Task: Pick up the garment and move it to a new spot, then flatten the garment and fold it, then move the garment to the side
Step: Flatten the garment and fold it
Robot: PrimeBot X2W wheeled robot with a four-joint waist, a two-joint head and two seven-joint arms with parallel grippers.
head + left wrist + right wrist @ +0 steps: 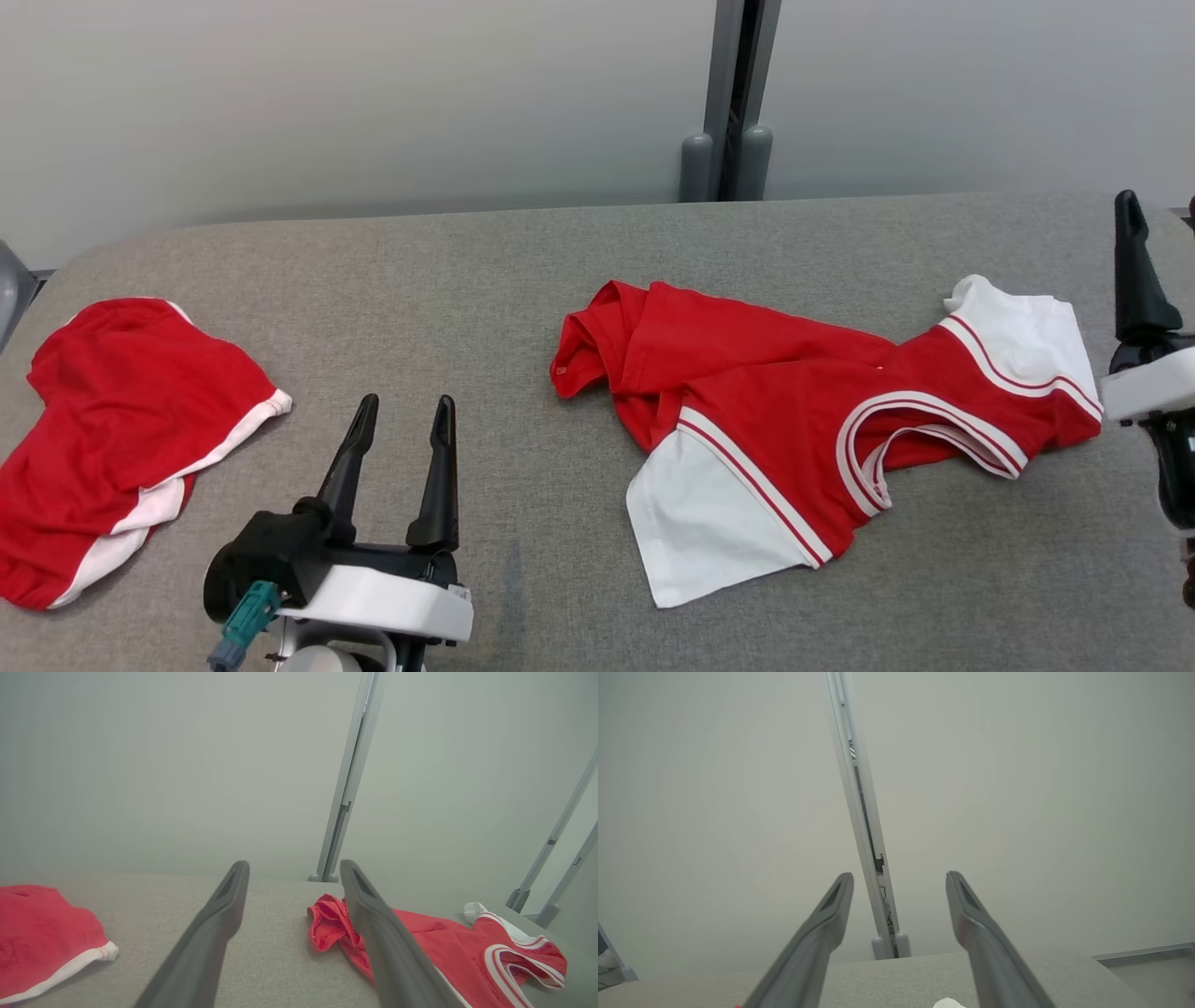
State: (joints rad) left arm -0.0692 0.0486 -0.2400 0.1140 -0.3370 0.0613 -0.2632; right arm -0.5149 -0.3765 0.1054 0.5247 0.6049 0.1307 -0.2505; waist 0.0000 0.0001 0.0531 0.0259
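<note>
A red shirt [794, 401] with white sleeves and white-striped trim lies crumpled on the grey table [523, 280], centre right. It also shows in the left wrist view as the shirt [444, 942], right of the fingers. My left gripper [406, 403] stands open and empty near the table's front, left of the shirt and apart from it; the left wrist view shows the same gripper [294, 863] held above the table. My right gripper [1160, 203] is at the right edge, beside the shirt's white sleeve. In its own view the right gripper [900, 876] is open and empty.
A second red garment [121, 439] with white hems lies at the table's left end, also seen as the red garment [42, 928]. A grey post [728, 103] rises behind the table's far edge against a pale wall. Bare grey cloth lies between the two garments.
</note>
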